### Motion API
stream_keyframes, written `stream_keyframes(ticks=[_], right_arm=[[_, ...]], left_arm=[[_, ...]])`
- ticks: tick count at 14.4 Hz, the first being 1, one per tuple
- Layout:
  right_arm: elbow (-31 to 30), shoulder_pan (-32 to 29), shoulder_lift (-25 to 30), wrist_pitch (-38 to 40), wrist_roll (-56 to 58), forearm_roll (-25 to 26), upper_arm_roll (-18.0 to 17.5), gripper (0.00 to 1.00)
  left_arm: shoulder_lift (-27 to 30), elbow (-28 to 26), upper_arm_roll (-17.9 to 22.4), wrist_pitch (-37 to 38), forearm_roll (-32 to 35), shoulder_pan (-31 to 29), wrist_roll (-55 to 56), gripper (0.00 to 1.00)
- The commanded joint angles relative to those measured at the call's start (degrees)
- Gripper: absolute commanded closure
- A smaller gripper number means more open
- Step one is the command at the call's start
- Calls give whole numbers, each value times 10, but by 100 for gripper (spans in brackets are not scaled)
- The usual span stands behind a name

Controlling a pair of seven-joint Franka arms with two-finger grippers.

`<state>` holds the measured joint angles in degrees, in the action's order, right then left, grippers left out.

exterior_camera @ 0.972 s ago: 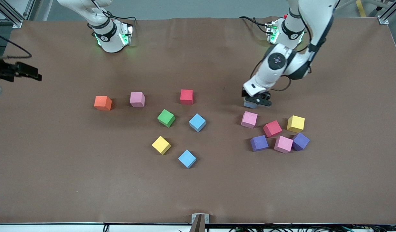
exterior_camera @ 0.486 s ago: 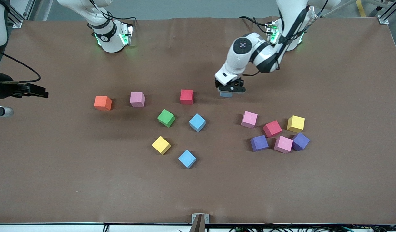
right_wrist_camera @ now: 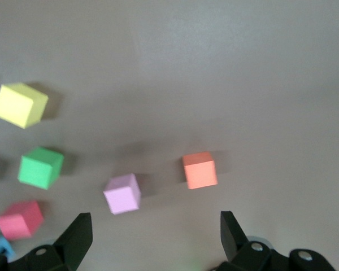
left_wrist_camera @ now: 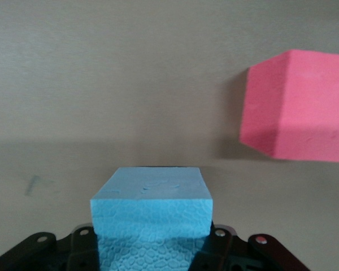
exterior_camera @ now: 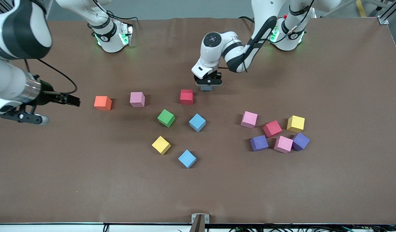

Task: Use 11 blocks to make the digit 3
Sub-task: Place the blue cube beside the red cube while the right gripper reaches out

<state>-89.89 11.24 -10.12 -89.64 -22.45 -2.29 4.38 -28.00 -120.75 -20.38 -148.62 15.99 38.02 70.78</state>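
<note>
i've carried the small blue foam cube [exterior_camera: 206, 87] in my left gripper [exterior_camera: 207, 84], pinched tight on it, from the cluster at the left arm's end toward mid-table; it now hangs just beside the red foam cube [exterior_camera: 186, 96]. right gripper [exterior_camera: 72, 100], jaws spread and empty, has swung in near the orange foam cube [exterior_camera: 103, 103]. no digit 3 started yet, the blocks lie scattered.

No text, label, brand, number or sign can be read anywhere in these views. The foam cubes show plain coloured faces with no print, the brown table cover carries no markings, and the arms' white shells bear nothing legible.
</note>
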Motion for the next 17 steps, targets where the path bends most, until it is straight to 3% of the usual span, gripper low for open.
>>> stream_keyframes(ticks=[1, 8, 12, 17], right_arm=[[-42, 40, 9, -38, -149, -6, 5, 0], [-136, 103, 13, -120, -512, -6, 4, 0], [-165, 111, 13, -152, -631, -23, 3, 0], [-165, 124, 15, -171, -693, -47, 4, 0]], left_arm=[[-63, 94, 5, 47, 27, 27, 46, 59], [-108, 166, 25, 60, 26, 79, 63, 59], [-122, 193, 28, 71, 26, 89, 67, 59], [-130, 206, 29, 86, 29, 96, 67, 56]])
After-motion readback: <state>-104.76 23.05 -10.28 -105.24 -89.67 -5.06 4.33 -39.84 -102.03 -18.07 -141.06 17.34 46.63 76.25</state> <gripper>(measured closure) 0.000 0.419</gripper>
